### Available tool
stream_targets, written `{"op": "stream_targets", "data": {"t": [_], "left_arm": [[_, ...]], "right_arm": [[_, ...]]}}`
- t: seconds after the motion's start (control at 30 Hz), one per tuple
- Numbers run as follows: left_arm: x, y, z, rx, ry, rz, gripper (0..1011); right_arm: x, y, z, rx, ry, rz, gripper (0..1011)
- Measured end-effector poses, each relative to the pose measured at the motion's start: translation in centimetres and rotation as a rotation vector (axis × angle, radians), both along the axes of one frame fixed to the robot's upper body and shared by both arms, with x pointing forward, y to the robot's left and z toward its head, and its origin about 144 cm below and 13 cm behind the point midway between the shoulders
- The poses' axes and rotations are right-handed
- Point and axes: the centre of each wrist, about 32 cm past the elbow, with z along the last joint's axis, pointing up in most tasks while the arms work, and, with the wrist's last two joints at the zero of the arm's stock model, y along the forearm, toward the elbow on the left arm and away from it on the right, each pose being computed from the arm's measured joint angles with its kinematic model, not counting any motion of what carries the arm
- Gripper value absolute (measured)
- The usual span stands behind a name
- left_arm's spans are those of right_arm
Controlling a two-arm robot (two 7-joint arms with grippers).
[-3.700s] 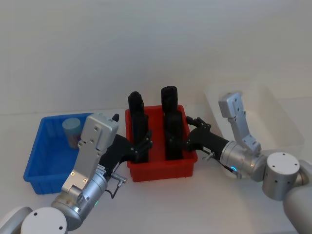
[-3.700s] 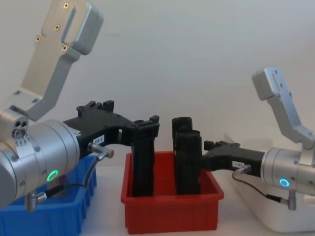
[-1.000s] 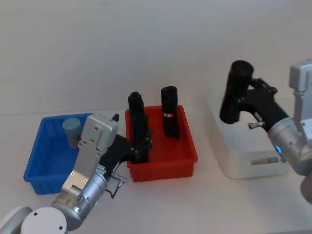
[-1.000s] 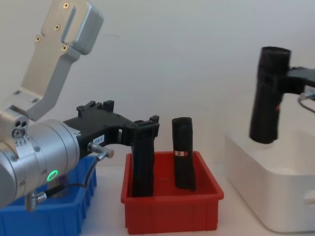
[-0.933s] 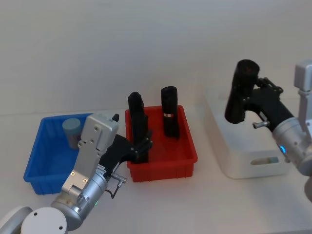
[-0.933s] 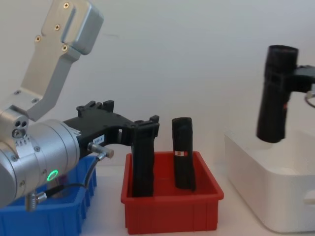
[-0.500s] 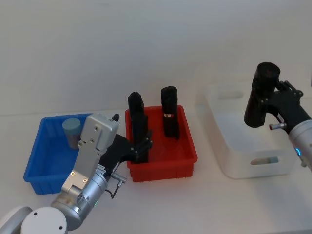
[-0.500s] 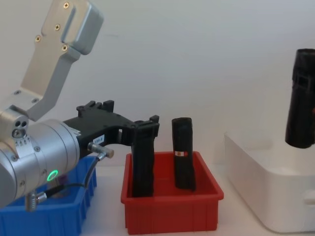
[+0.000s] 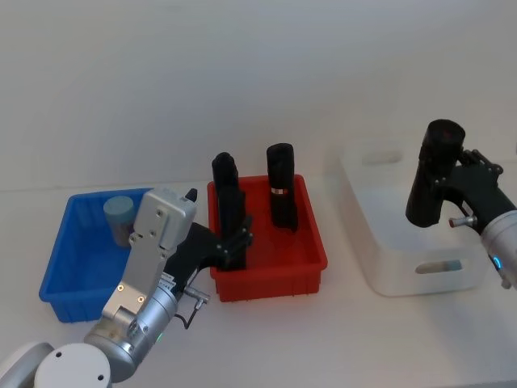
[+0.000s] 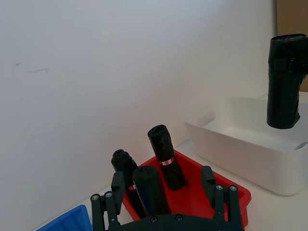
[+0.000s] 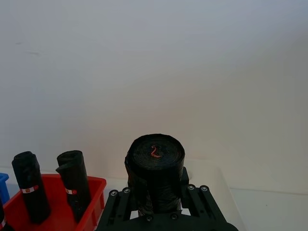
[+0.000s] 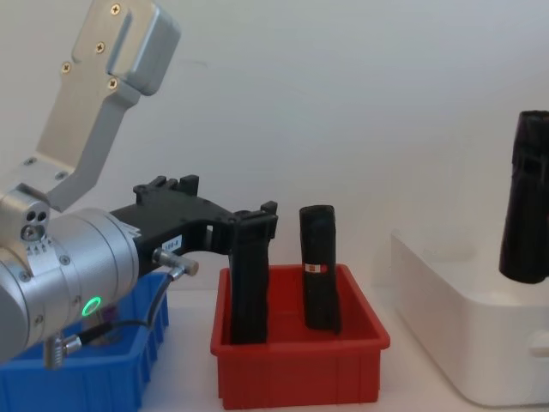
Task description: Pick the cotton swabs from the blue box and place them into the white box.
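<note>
While the right end effector (image 9: 452, 187) is clamping a black roll (image 9: 433, 174) above the white box (image 9: 380, 242), lowering upright suits; left end effector (image 9: 234, 241), fingers apart, is idling

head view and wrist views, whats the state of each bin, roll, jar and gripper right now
right gripper: shut on black roll, held upright above white plastic tub
left gripper: around a black roll standing in red bin
second black roll: upright in red bin
teal-lidded jar: upright in blue ribbed bin
</note>
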Motion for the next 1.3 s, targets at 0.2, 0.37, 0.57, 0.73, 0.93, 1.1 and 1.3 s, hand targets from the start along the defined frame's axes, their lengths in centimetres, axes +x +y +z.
{"op": "stream_targets", "data": {"t": [0.2, 0.37, 0.57, 0.73, 0.93, 1.1, 1.3], "left_arm": [[0.0, 0.0, 0.0, 0.000, 0.000, 0.000, 1004], [0.0, 0.0, 0.0, 0.000, 0.000, 0.000, 1004], [0.0, 0.0, 0.0, 0.000, 0.000, 0.000, 1004], [0.0, 0.0, 0.0, 0.000, 0.000, 0.000, 1004], [0.0, 0.0, 0.0, 0.000, 0.000, 0.000, 1004], [0.0, 0.0, 0.0, 0.000, 0.000, 0.000, 1004], [0.0, 0.0, 0.0, 0.000, 0.000, 0.000, 1004]], "right_arm": [[0.1, 0.0, -0.6, 0.013, 0.012, 0.021, 464], [0.3, 0.2, -1.1, 0.025, 0.019, 0.041, 506], [0.5, 0.3, -1.6, 0.034, 0.025, 0.057, 720], [0.6, 0.3, -1.8, 0.039, 0.026, 0.066, 849], [0.7, 0.3, -2.0, 0.042, 0.024, 0.074, 1002], [0.7, 0.3, -2.0, 0.044, 0.020, 0.079, 1001], [0.6, 0.3, -2.1, 0.045, 0.015, 0.083, 1002]]}}
